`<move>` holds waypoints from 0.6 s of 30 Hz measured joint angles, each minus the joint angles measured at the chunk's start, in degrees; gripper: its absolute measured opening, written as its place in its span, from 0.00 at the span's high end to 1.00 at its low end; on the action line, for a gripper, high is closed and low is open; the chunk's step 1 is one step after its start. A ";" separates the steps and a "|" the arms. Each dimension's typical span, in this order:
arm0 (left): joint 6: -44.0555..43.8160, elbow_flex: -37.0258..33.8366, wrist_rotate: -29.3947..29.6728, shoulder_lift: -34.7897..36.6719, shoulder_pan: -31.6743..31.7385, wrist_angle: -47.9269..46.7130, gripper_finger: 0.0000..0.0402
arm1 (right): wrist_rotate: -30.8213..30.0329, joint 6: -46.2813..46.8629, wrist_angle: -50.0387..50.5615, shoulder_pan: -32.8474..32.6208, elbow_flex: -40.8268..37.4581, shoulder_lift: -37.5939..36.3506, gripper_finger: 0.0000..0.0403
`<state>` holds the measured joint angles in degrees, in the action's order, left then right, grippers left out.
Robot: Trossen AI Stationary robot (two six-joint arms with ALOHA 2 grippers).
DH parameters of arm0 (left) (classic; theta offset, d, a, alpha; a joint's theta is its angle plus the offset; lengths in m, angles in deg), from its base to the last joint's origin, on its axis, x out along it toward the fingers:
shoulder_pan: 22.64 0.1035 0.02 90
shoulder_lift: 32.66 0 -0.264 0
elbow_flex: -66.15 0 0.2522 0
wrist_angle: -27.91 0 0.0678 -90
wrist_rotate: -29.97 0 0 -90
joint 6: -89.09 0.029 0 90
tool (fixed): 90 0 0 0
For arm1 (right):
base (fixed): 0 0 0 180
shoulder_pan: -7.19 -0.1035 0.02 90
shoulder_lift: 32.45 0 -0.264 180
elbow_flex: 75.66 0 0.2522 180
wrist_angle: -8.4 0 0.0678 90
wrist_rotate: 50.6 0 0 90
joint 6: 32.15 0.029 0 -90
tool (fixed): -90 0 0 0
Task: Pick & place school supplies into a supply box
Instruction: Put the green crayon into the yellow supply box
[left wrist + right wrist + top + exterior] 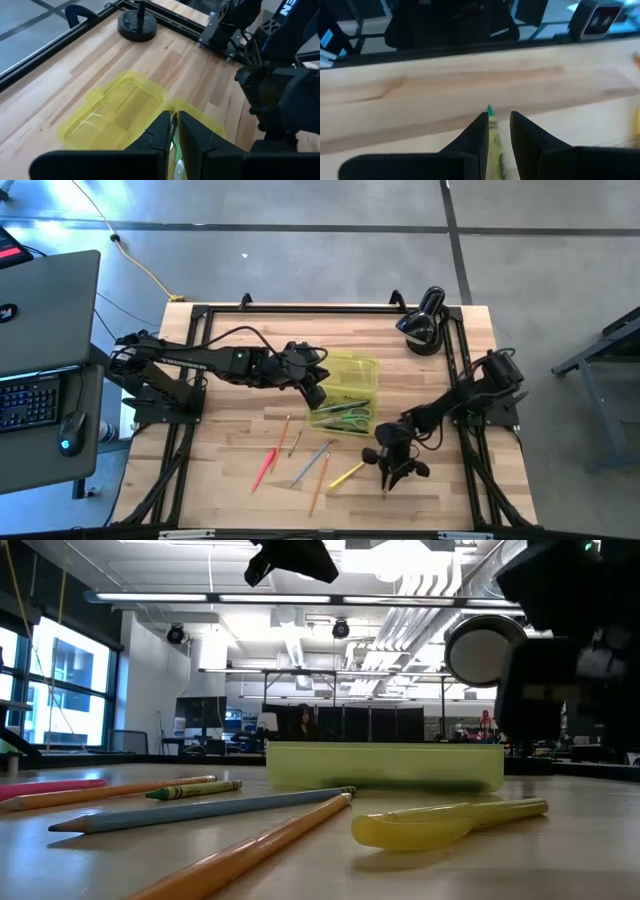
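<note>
The translucent yellow-green supply box (345, 393) lies open at mid-table, its lid (117, 112) flat beside the tray; green-handled scissors (350, 418) and pens lie in the tray. My left gripper (318, 388) hangs over the box's left edge (173, 120), its fingers all but shut, with yellow-green, part of the scissors and something dark showing in the slit. My right gripper (388, 473) points down near the table's near edge, open, its fingers on either side of a green-tipped pencil (492, 125). Several pencils lie loose on the wood: pink-red (265, 468), orange (320, 483), grey-blue (310, 463), yellow (346, 475). My right gripper has the green-tipped pencil's shaft (493, 137) in the gap between its fingers, which come down slanting and lie across it. The pencil runs close along one finger (479, 131), with room left on the other side. Whether a finger touches it, I cannot tell.
A black rounded device (422, 328) stands at the far right corner. Black frame rails run along the table's sides. A laptop (40, 310) sits off the table's left. Bare wood lies between the loose pencils and the near edge (250, 510).
</note>
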<state>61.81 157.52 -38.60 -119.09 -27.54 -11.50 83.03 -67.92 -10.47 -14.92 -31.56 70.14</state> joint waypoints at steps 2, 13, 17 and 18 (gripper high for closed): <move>0.00 0.00 0.03 0.00 0.00 0.00 0.83 | 0.02 -1.13 0.61 0.00 -0.03 0.60 0.86; 0.43 0.00 0.03 0.00 0.00 0.09 0.83 | 0.02 -3.33 -0.53 0.39 -0.03 1.31 0.86; 0.42 0.00 0.04 0.00 0.00 0.09 0.83 | 0.04 -4.24 0.05 0.39 -0.03 1.31 0.86; 0.43 0.00 0.05 0.00 0.00 0.09 0.83 | 0.04 -4.32 0.01 0.39 -0.03 1.31 0.86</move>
<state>62.23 157.52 -38.55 -119.09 -27.54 -11.41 83.08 -72.25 -10.46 -14.53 -31.59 71.44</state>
